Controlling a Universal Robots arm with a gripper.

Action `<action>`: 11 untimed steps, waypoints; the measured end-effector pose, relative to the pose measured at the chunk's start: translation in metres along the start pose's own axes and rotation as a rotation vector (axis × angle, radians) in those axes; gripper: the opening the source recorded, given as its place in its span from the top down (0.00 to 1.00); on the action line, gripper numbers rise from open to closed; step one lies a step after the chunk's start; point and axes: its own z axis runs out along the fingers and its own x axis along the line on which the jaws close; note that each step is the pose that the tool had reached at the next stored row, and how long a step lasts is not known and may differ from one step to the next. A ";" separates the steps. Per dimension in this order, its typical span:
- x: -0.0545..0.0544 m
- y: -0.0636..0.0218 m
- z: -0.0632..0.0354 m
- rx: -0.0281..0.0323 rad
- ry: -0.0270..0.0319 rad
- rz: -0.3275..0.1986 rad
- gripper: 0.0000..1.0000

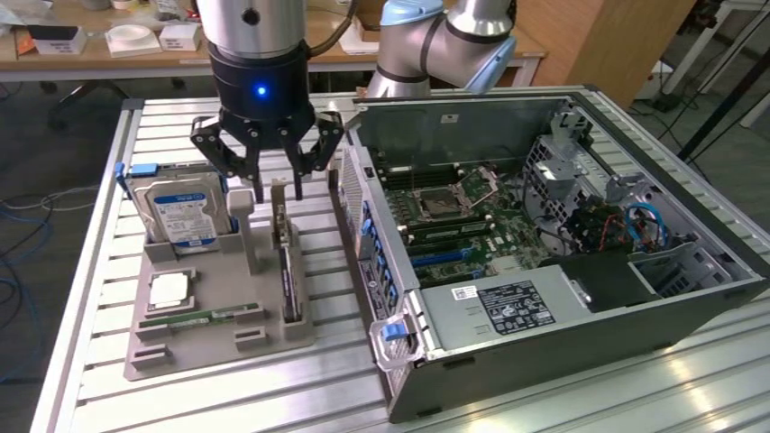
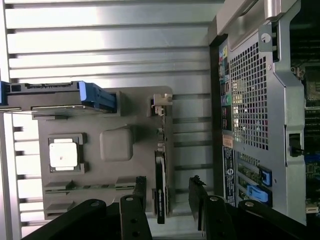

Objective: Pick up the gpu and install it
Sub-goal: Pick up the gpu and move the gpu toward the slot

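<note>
Your slim black gpu card [image 1: 287,262] stands on its long edge in a slot of the grey moulded parts tray [image 1: 216,356]. That looks deliberate: on edge, its thin top side faces up, so a straight-down pinch can take it across the thickness. The tray also keeps it upright and apart from its neighbours, i.e. the silver hard drive w/ blue-white label [image 1: 180,212], the square silver CPU chip [image 1: 169,289] and the narrow green RAM stick [image 1: 205,317].

The black tower PC case [image 1: 565,271] lies on its side just beside the tray w/ the panel off. The motherboard [image 1: 463,212] faces up, so its slots are reachable from above.

Arm pose: the wrist points straight down over the tray. The black 2-finger gripper [image 1: 277,185] hangs vertical, blue light on.

The fingers are spread wide, 1 each side of the card, still above its upper edge. In the wrist view the gpu [image 2: 160,185] runs between the 2 fingers [image 2: 197,197], nearer 1 than the other. You can see a gap on both sides, so nothing is gripped yet and the card sits in its slot.

Judgement: you're at the pre-grasp stage. Pickup isn't done and install hasn't begun.
</note>
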 end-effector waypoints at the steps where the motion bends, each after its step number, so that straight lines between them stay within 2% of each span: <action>1: 0.000 -0.0001 0.0010 0.0000 0.0000 0.000 0.53; 11: 0.000 -0.0006 0.0113 0.0000 0.0000 0.000 0.53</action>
